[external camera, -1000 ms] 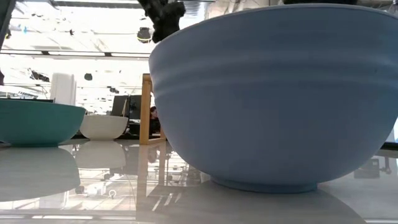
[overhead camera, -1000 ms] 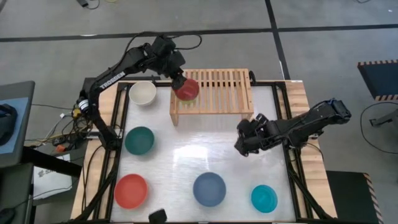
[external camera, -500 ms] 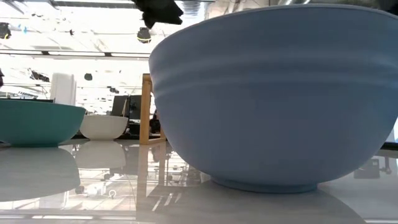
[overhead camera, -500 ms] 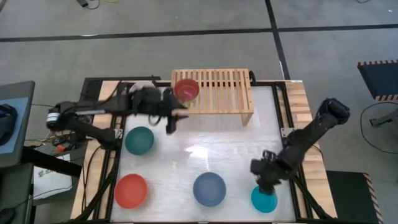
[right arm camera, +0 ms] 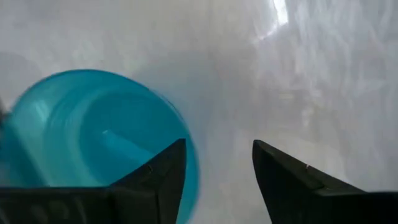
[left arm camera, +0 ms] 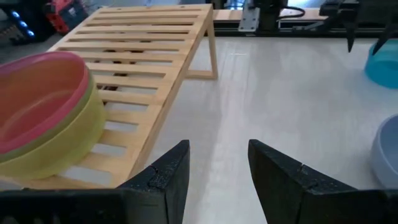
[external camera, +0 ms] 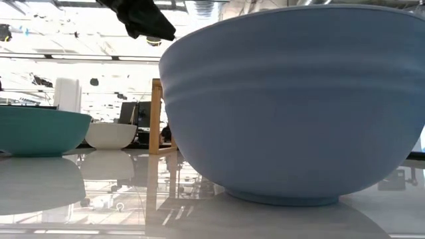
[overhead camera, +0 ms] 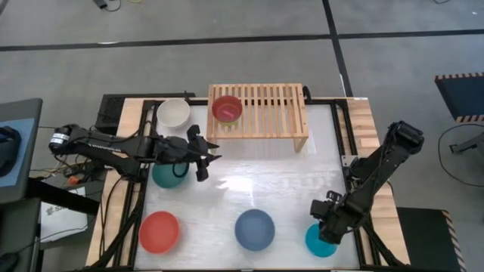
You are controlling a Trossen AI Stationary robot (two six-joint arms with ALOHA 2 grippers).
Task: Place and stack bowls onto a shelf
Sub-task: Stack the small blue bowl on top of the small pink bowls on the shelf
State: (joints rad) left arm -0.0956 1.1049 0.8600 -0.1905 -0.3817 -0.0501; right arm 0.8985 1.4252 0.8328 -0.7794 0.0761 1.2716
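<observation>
On a glossy white table, two dark arms work a bowl-stacking job, seen from overhead. At far left the red bowl sits near the table's front edge, with the dark teal bowl behind it and the white bowl at the back. The left arm lies stretched low across the teal bowl, nearly level, its left gripper pointing toward the table's middle; the left wrist view shows its two fingers spread apart with nothing between them. Just behind it stands the pale wooden shelf, which already carries a magenta bowl nested in a yellow one at its left end; the rest of the slats are bare. Front and centre rests the slate blue bowl. At right, the right arm folds down steeply from the table's edge, and the right gripper hangs over the back-left rim of the cyan bowl. Its fingers are parted and empty in the right wrist view, with the cyan rim lying under one finger and bare table under the other, though motion blur there makes the exact height hard to judge. The right arm is plainly the nearer one to this bowl, and the coming move appears to turn on dropping astride that rim.
</observation>
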